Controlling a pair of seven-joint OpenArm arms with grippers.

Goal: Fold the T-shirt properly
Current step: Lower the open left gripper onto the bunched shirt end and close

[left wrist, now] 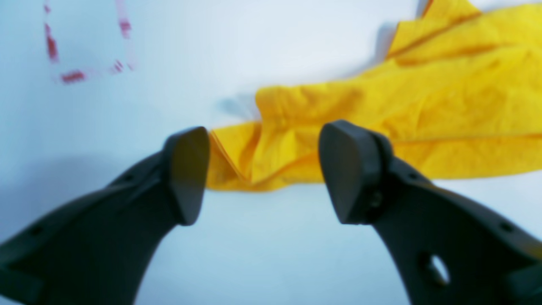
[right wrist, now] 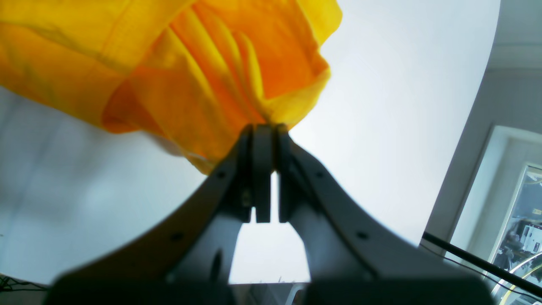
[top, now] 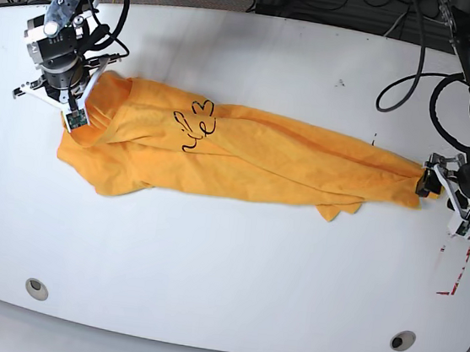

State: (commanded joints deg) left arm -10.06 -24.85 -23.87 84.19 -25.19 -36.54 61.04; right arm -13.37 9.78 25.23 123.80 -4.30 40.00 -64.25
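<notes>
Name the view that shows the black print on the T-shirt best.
The base view: the black print lies face-up on the T-shirt. Both wrist views show only plain yellow cloth, without any print.

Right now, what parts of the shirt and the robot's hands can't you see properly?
- T-shirt: base view, folds hide some of the cloth.
- Right gripper: right wrist view, its fingertips cover some of the bunched cloth.
- Left gripper: left wrist view is blurred, so contact with the cloth is unclear.

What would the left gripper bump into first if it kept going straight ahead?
Probably the bunched end of the T-shirt, lying just past the open left gripper; how far is unclear.
</notes>
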